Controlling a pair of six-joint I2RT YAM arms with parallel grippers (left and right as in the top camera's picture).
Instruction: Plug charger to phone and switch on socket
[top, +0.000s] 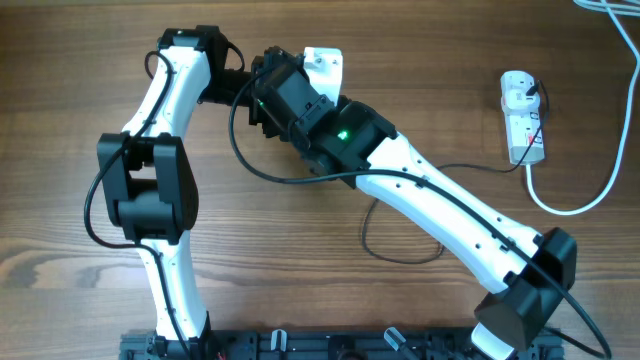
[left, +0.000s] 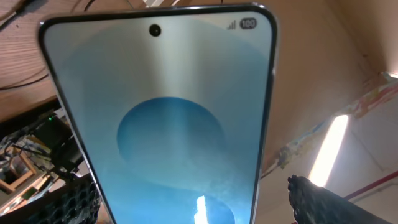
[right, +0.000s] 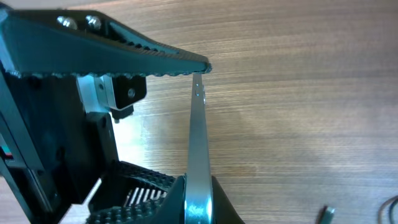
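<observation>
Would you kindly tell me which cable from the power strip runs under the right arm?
The thin black charger cable; the thick white lead curves rightward instead.

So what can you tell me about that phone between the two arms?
The phone is a slim slab with rounded corners and a thin metal-looking edge. Its screen is lit: pale blue with a darker blue disc, a small camera hole at the top and "100" in a corner. The right gripper clamps it between its fingers, over the wooden table. The fingers of the left gripper sit either side, with a gap showing on one side.
</observation>
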